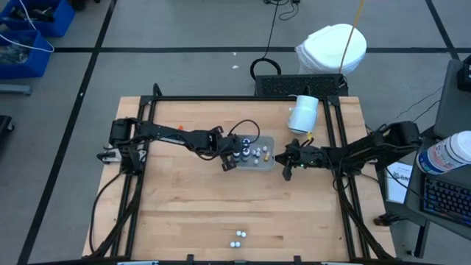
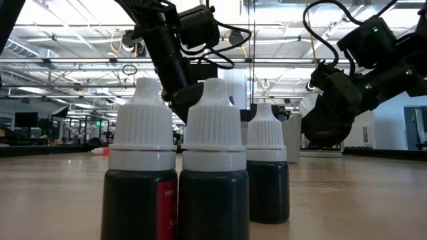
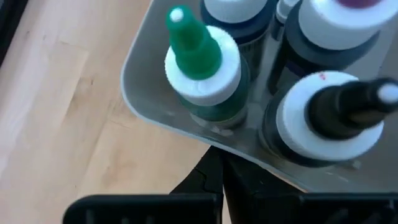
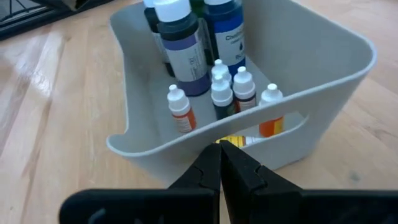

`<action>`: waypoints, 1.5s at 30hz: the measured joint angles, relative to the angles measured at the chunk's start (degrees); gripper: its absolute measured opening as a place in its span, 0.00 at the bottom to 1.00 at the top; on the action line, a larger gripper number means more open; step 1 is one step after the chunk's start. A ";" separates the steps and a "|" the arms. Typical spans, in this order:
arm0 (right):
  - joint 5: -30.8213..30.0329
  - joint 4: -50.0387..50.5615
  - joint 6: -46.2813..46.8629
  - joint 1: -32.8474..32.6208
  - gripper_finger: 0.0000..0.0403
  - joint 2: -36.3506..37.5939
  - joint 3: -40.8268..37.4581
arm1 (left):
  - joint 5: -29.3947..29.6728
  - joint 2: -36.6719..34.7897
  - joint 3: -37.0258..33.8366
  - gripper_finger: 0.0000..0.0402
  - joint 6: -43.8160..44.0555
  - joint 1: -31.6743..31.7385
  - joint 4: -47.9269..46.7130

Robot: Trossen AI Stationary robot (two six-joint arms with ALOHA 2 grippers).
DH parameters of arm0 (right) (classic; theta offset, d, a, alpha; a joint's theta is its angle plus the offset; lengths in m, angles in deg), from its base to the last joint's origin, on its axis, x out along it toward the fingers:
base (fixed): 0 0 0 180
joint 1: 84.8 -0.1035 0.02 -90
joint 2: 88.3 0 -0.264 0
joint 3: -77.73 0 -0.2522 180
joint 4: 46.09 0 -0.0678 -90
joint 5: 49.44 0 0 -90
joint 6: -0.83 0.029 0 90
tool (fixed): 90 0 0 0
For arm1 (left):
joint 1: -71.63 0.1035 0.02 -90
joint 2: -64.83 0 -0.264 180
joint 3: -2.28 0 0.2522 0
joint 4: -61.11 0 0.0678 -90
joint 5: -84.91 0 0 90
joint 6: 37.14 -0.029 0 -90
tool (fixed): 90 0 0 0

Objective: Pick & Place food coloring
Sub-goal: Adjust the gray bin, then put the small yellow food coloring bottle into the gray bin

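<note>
Wooden table (image 1: 184, 213) with a grey tray (image 1: 266, 140) near its centre. The tray holds most of the food coloring: large dark bottles (image 4: 183, 53) at its left end, one with a green tip (image 3: 198, 59), and small white-capped bottles (image 4: 224, 93) at its right end. Four more small bottles (image 1: 238, 238) stand on the table near its front edge, well apart from the tray; in the low view they fill the foreground (image 2: 213, 167). The left gripper (image 1: 229, 160) sits at the tray's left end, just outside the wall beside the large bottles, its fingers (image 3: 208, 180) closed and holding nothing. The right gripper (image 1: 285, 163) sits just off the tray's right end, facing the wall with the handle slot, its fingers (image 4: 205, 171) likewise closed and empty. A white cylinder (image 1: 303, 112) lies on the table beyond the tray, toward the far right.
</note>
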 joint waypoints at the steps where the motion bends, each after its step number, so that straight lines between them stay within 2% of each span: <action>1: -0.14 -0.12 0.02 0.02 0.00 -0.33 0.12 | -0.02 0.00 0.00 0.01 0.01 -0.10 -0.34; 15: -1.23 2.41 0.76 0.04 0.00 0.87 0.19 | -1.22 -1.06 0.02 0.03 0.66 -2.94 -4.70; 24: -2.70 8.44 1.11 0.03 0.00 3.83 0.00 | -0.36 -9.70 0.10 0.01 -0.66 -3.61 -11.54; 27: -2.71 10.17 1.10 0.03 0.00 4.68 0.11 | 1.01 -15.21 0.11 0.03 -1.80 -3.01 -18.73; 32: -2.74 12.02 0.65 0.02 0.00 6.02 0.06 | 5.50 -24.75 0.10 0.02 2.14 1.51 -32.13; 36: -2.72 12.43 0.51 0.02 0.00 6.64 0.08 | 5.54 -28.15 -1.81 0.02 5.59 7.11 -38.41; 40: -2.64 12.40 0.57 0.02 0.00 6.62 0.08 | 4.86 -28.66 -8.00 0.06 6.26 13.12 -37.33; 45: -1.16 12.76 0.61 0.03 0.00 6.64 0.06 | -4.36 -28.52 -17.78 0.14 2.09 22.02 -29.87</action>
